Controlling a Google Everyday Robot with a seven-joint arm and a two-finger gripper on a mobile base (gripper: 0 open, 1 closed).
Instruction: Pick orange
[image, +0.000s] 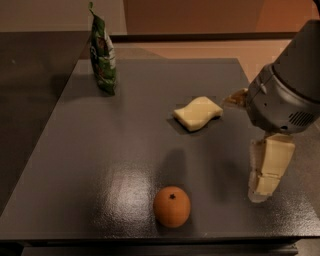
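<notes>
Camera view: gripper (261, 191) hovers near orange (171, 206); green bag (102, 55) stands upright.

Dark table (90, 150) has a soft sheen, orange (171, 206) peel looks matte (barely any shine), and the gripper (260, 189) hanging right of the orange looks like smooth cream plastic.

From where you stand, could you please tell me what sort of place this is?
Probably an indoor tabletop test or break-area setting: a dark grey table holds a green snack bag, a pale yellow sponge and an orange, and the robot's gripper hangs over the table's right side as seen.
</notes>
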